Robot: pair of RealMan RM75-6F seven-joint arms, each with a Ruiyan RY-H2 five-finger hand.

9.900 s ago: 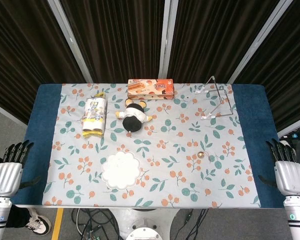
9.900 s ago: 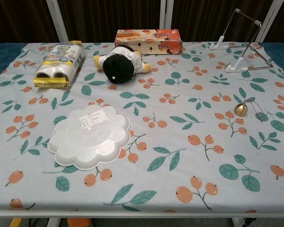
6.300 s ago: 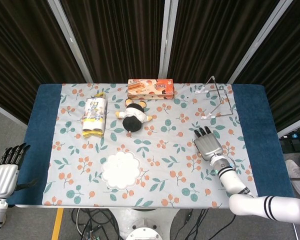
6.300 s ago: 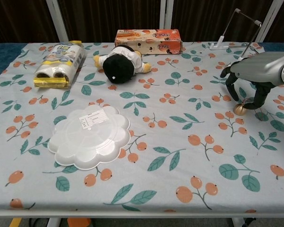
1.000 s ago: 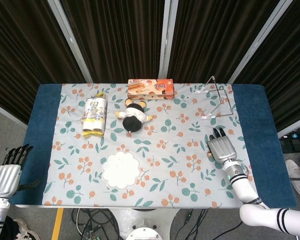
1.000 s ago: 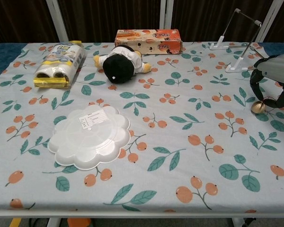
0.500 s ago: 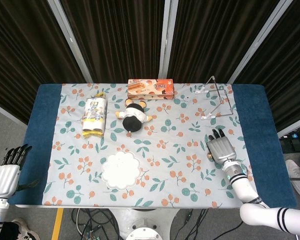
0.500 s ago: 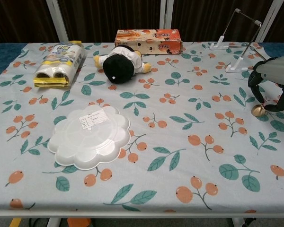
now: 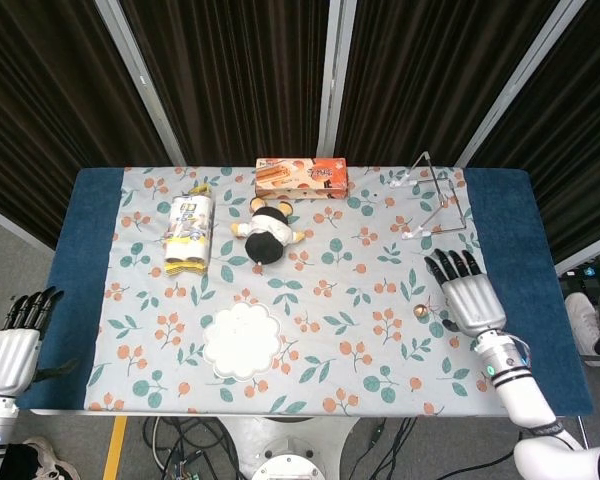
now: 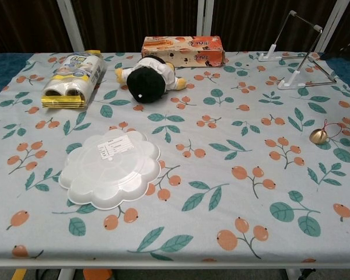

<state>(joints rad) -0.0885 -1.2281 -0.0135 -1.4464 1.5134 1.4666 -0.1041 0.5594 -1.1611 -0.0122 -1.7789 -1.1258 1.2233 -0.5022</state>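
A small gold bell (image 9: 422,311) (image 10: 318,136) with a thin red cord lies on the floral cloth at the right side. My right hand (image 9: 467,293) hovers just to its right, fingers spread and pointing away, holding nothing; the chest view does not show it. My left hand (image 9: 13,347) hangs off the table's front left corner, fingers apart and empty, far from everything.
A white scalloped plate (image 9: 241,340) (image 10: 109,167) lies front centre. A black plush toy (image 9: 265,231) (image 10: 146,77), an orange snack box (image 9: 301,176) (image 10: 182,50), a yellow packet (image 9: 188,233) (image 10: 72,78) and a wire stand (image 9: 432,193) (image 10: 297,53) sit along the back.
My right hand has lifted off the bell and pulled back to the right, out of the chest view. The bell now lies uncovered, right of where it first lay. The left hand stays put.
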